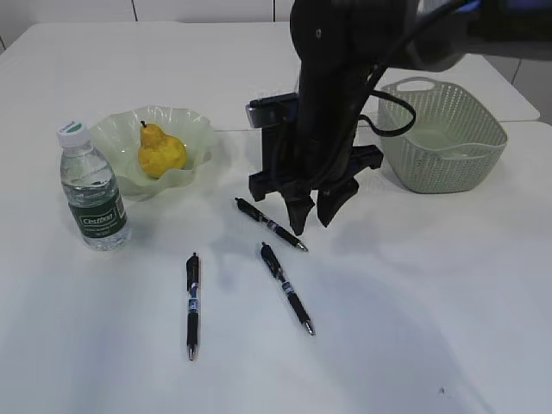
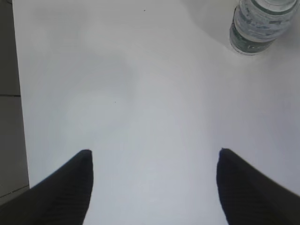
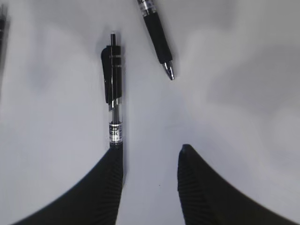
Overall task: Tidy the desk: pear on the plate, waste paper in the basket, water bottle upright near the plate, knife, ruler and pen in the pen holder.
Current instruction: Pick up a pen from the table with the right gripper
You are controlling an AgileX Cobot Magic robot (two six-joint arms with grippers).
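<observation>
- The right tool [image 1: 314, 214] hangs part-spread and empty directly over the nearest pen [image 3: 114, 92], which lies flat on the counter [image 1: 414, 310].
- That pen's long axis runs straight out from the tool's left finger, not between both.
- The left tool [image 2: 154, 187], spread wide, sits far off beside the water bottle [image 2: 259, 23].

Pear [image 1: 160, 152] on plate [image 1: 191, 129], bottle [image 1: 93, 191] upright

Pale wall panels [image 1: 86, 9], perhaps cabinets.
</observation>
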